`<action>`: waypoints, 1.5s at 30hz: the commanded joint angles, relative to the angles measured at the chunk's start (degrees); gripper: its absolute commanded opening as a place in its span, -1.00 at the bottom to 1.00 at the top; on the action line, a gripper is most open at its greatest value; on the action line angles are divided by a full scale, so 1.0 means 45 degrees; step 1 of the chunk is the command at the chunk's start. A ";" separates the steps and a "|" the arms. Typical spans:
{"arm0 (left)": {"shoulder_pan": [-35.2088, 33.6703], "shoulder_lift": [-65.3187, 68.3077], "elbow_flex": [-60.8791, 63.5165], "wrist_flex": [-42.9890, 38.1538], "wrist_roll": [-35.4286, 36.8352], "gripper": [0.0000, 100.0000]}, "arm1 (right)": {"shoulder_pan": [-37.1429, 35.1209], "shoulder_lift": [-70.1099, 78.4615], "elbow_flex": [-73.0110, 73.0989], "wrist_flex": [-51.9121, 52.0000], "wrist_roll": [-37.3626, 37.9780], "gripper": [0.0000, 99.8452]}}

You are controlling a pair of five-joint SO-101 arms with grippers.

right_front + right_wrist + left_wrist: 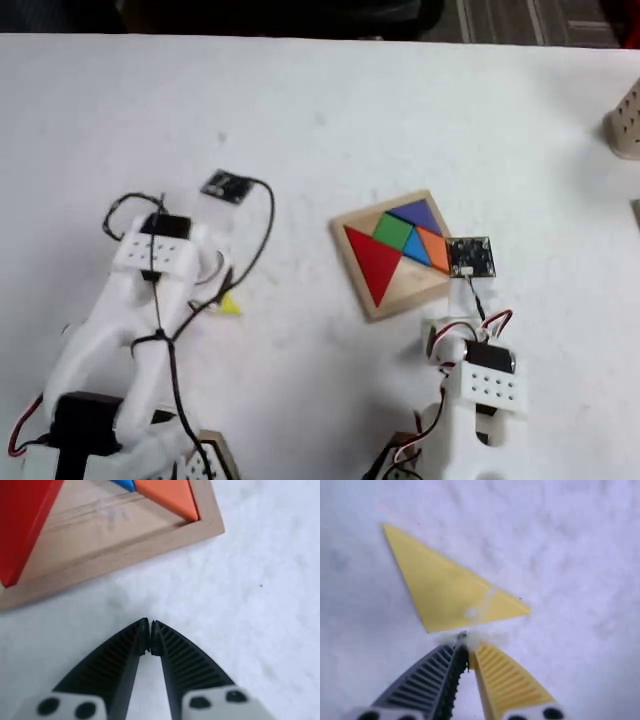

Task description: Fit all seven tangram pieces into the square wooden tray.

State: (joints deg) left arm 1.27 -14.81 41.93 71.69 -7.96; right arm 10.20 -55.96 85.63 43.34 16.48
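The square wooden tray (415, 285) lies right of the table's middle and holds a big red triangle (375, 262), a green square (393, 231), a purple piece (420, 214), a blue triangle (415, 250) and an orange parallelogram (433, 247). Its near corner is bare wood. A yellow triangle (445, 587) lies flat on the table at the left (230, 304). My left gripper (465, 642) is shut, its tips touching the yellow triangle's edge. My right gripper (149, 630) is shut and holds nothing, a short way off the tray's rim (150, 545) near the orange parallelogram (167, 492) and red triangle (25, 525).
A beige holder with holes (625, 125) stands at the far right edge. A wooden block (215, 450) sits at the bottom edge by the left arm's base. White tabletop stretches between the yellow triangle and the tray.
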 commanded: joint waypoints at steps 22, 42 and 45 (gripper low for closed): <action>-0.2803 0.0010 0.1543 -0.3106 0.2911 -0.37 | -0.0049 -0.0342 -0.0078 -0.0166 0.0645 -0.96; -0.2452 0.3175 -0.0274 -0.2481 0.3888 -0.39 | -0.0049 -0.0342 -0.0078 -0.0166 0.0684 -0.96; -0.2100 0.3214 -0.0274 -0.2520 0.4298 -0.39 | -0.0049 -0.0342 -0.0078 -0.0166 0.0684 -0.96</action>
State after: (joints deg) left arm -10.77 -0.31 41.58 59.65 9.27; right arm 10.20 -55.96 85.63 43.34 18.59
